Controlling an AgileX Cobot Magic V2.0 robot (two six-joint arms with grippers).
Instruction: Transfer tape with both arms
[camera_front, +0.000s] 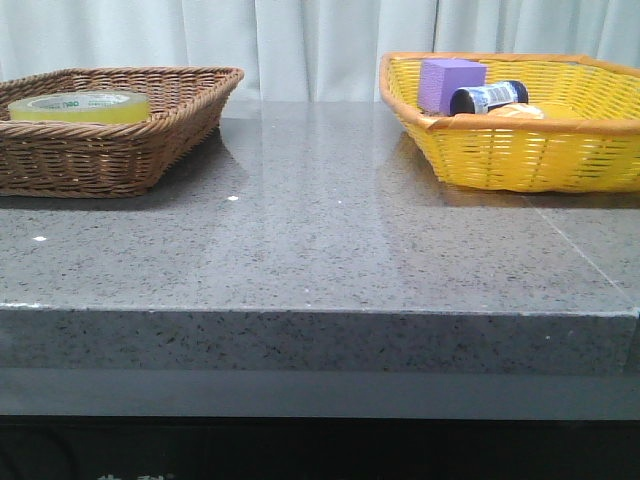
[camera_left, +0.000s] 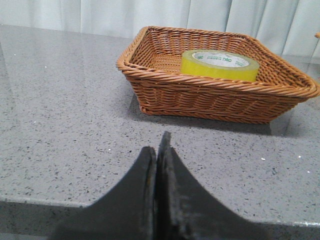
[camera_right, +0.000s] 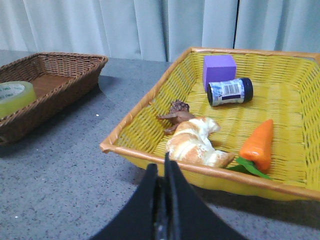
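Note:
The tape (camera_front: 80, 106), a wide yellow-green roll with a white core printed in green, lies flat in the brown wicker basket (camera_front: 150, 150) at the back left. It also shows in the left wrist view (camera_left: 220, 65) and at the edge of the right wrist view (camera_right: 14, 97). My left gripper (camera_left: 159, 150) is shut and empty, low over the table's front edge, well short of the brown basket (camera_left: 210, 97). My right gripper (camera_right: 162, 167) is shut and empty, just in front of the yellow basket (camera_right: 150, 145). Neither gripper shows in the front view.
The yellow basket (camera_front: 520, 150) at the back right holds a purple block (camera_front: 450, 83), a dark bottle (camera_front: 488, 97), a croissant (camera_right: 197, 142), a toy carrot (camera_right: 257, 145) and a small brown figure (camera_right: 176, 114). White curtains hang behind. The grey stone table (camera_front: 320, 250) lies between the baskets.

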